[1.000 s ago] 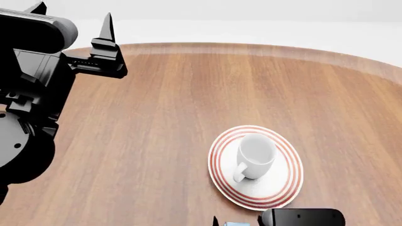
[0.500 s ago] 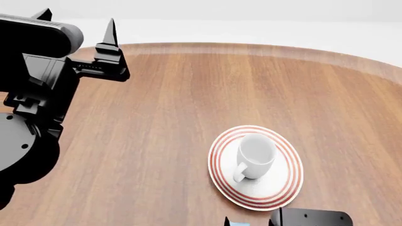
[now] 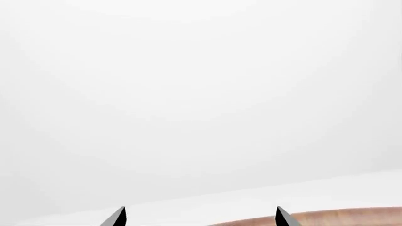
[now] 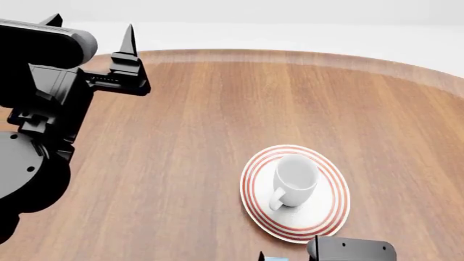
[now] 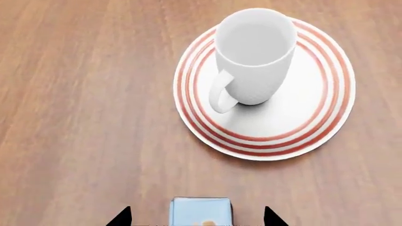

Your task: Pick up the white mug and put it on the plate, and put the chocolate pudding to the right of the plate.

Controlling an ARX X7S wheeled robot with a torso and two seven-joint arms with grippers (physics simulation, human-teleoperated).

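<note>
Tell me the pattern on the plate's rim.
Concentric red rings on white, circling the plate around the white mug; clearest in the right wrist view.

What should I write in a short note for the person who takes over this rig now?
Left pincer: raised over the table's far left, open, holding nothing.
Right pincer: near edge, fingers either side of the chocolate pudding; grip cannot be told.
White mug: upright on the plate, handle toward the robot. Done.
Left: set the pudding right of the plate.
</note>
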